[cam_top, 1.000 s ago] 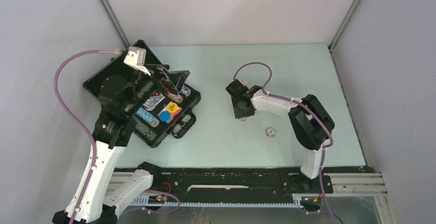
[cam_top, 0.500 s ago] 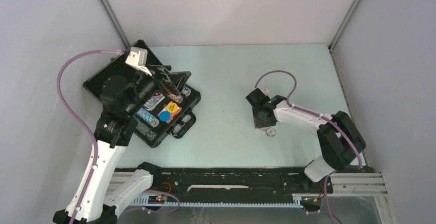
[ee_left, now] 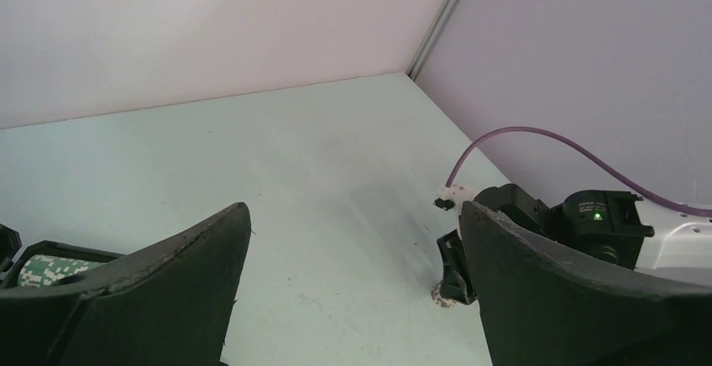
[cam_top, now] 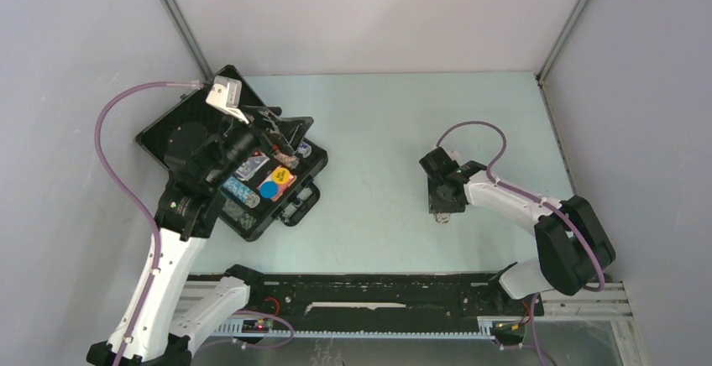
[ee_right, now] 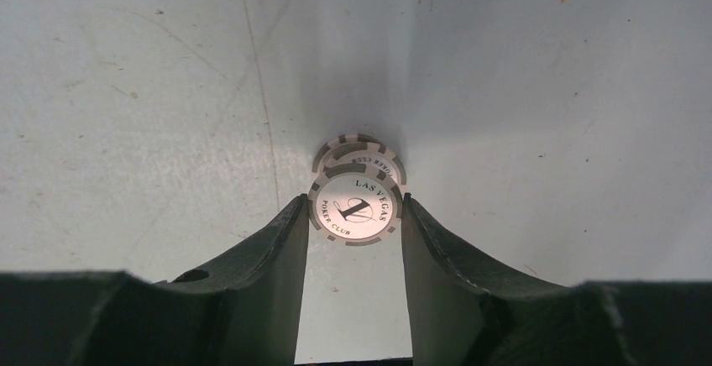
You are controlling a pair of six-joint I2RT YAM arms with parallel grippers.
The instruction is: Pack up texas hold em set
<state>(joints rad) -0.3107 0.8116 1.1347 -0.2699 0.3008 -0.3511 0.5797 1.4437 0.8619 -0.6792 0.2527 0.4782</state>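
Observation:
The black case (cam_top: pixel 159 135) of the texas hold em set lies open at the left, with chip rows (cam_top: pixel 238 191) and coloured round discs (cam_top: pixel 270 187) in its foam. My left gripper (cam_top: pixel 281 135) hovers over the case, open and empty (ee_left: pixel 353 211). At the right, my right gripper (cam_top: pixel 442 209) points down at the table. In the right wrist view it (ee_right: pixel 353 202) is shut on a grey-and-white "Las Vegas" poker chip (ee_right: pixel 353 209) pinched at its edges. A second such chip (ee_right: pixel 357 149) lies on the table just beyond and partly under the held one.
The case handle (cam_top: pixel 302 203) sticks out toward the table's middle. A green-and-white chip row (ee_left: pixel 50 267) shows at the left wrist view's lower left. Grey walls enclose the table on three sides. The arm bases and black rail (cam_top: pixel 378 295) line the near edge.
My right gripper has swung right and nearer with the chip in it, ending over the chip that lay on the table. The left arm has not moved.

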